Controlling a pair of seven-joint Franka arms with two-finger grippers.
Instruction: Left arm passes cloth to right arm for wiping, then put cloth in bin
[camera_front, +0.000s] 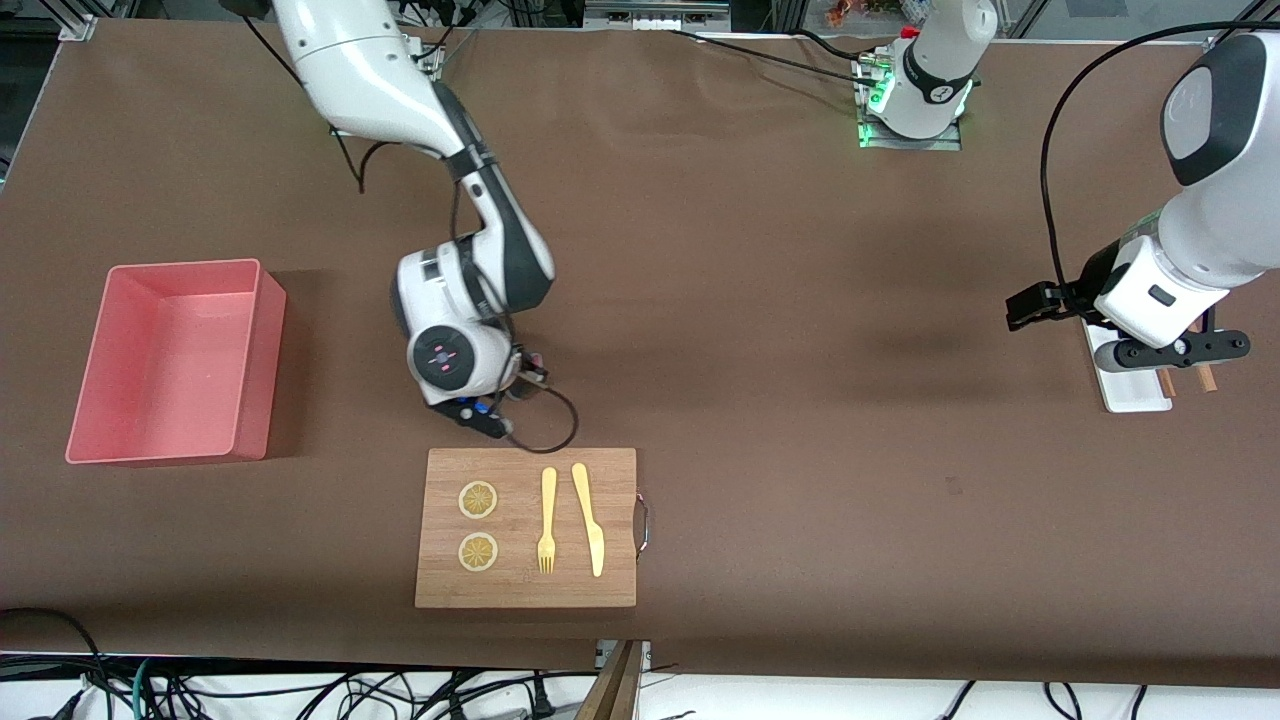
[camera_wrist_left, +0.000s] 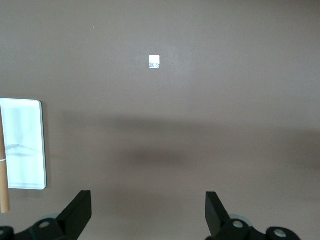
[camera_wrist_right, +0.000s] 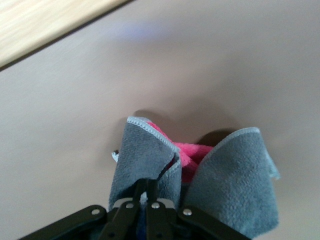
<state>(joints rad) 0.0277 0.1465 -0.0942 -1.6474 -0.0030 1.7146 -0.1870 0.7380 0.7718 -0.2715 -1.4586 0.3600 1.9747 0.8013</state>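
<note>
The right tool is pinched closed on the grey and red cloth, which bunches against the brown surface at centre-left of the front frame, just above the wooden board. A wipe drifting lower could snag the board's edge and shift the fork, knife and lemon slices. The pink bin sits empty at the left. The left tool waits spread wide, holding nothing, at the right edge over the white tray.
</note>
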